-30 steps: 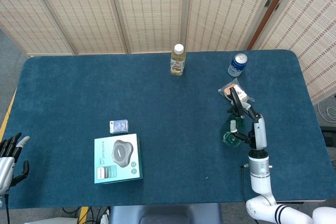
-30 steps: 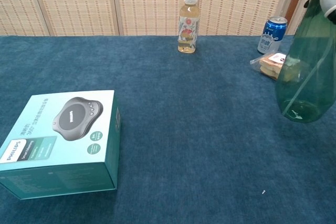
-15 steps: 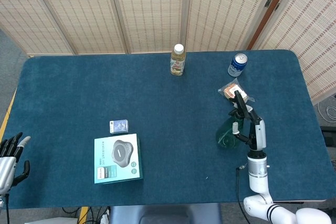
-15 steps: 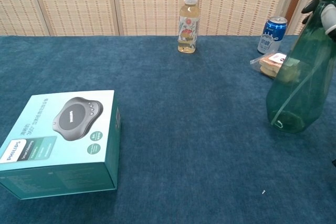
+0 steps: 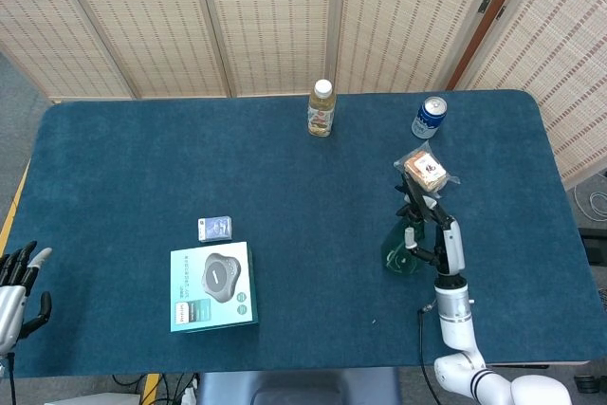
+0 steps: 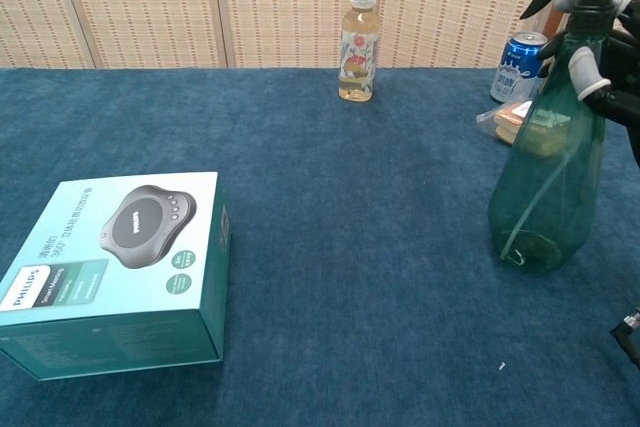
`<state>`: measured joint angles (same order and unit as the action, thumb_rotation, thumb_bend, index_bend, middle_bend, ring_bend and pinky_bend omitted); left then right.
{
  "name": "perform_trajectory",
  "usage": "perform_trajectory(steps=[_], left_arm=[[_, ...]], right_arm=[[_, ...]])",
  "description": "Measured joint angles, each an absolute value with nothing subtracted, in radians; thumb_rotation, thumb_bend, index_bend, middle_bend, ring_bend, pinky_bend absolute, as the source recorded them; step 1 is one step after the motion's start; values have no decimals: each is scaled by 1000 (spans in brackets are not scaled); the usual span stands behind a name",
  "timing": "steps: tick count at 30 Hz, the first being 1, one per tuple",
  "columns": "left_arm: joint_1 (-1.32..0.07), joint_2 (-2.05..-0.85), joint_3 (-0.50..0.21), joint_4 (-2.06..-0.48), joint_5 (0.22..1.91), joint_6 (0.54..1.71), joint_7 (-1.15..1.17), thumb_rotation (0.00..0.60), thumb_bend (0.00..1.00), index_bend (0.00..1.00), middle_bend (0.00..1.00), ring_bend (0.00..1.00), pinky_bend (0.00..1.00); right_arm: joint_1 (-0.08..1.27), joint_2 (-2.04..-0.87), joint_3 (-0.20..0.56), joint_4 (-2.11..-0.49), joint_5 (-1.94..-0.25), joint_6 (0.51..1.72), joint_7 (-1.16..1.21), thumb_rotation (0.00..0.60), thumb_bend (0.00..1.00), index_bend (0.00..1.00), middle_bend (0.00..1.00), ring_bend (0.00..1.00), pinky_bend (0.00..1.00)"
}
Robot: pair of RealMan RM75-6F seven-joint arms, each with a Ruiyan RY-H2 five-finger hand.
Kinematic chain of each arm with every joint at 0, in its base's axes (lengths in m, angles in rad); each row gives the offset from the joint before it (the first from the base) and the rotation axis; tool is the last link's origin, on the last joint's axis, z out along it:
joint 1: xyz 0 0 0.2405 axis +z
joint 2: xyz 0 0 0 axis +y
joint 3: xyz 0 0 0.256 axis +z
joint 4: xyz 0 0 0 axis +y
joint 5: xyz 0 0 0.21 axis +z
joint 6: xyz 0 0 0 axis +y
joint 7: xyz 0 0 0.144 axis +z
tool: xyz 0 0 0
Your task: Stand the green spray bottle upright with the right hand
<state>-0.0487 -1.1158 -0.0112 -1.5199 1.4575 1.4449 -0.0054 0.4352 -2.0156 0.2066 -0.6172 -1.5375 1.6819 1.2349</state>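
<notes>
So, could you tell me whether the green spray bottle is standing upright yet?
Nearly upright: the spray bottle leans slightly, base at the table, right hand gripping its neck.

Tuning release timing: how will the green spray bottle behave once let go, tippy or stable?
Probably light: the green spray bottle looks see-through and nearly empty. Somewhat tippy: it is tall, tapering to a trigger head, and still leans in the right hand. Its wide base should help.

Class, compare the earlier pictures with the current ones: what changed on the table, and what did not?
The right hand has carried the spray bottle leftward and lowered and righted it, nearly upright now. It keeps its hold. Box, drink bottle, can and left hand are unchanged.
</notes>
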Motion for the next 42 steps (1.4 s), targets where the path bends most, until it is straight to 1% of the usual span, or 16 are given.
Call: perform_trajectory(steps=[12, 21, 31, 42], left_arm=[[-48, -1116, -11, -1531, 1463, 1449, 8, 600, 588, 86, 0, 0, 0], [-49, -1116, -11, -1542, 1462, 1449, 22, 600, 589, 86, 0, 0, 0], [-49, -1117, -10, -1549, 1461, 1448, 34, 600, 589, 86, 0, 0, 0], [-50, -1115, -9, -1561, 1464, 1449, 47, 600, 589, 86, 0, 0, 0]], right_arm=[[421, -2009, 193, -623, -1543, 1708, 1230, 600, 394, 495, 612, 523, 483], [416, -1990, 184, -662, -1554, 1728, 1204, 600, 321, 494, 570, 515, 460], [404, -1989, 180, -649, -1556, 1745, 1230, 600, 289, 423, 507, 466, 428], [386, -1985, 186, -650, -1552, 1781, 1233, 600, 278, 375, 476, 444, 413]])
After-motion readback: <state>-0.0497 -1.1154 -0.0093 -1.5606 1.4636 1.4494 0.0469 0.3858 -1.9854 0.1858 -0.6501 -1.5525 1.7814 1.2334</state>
